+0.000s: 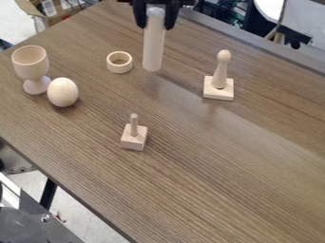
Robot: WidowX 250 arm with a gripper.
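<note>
Lighting, cam. view: bright, diffuse indoor light. Pale, soft-edged glare runs diag. across tabletop (209,199), from approx. upper mid. twd. R edge of view. Shadows faint & soft, e.g. sm. dark one under egg (62,92). White surface (272,8), upper R, nearly blown out; floor (79,214), lower L, also v. bright.

robotics lab, black gripper (155,23) above wood-grain table (215,185), cardboard box (59,19) behind, metal equipment (28,223) at lower left, pale floor (89,209)
</note>
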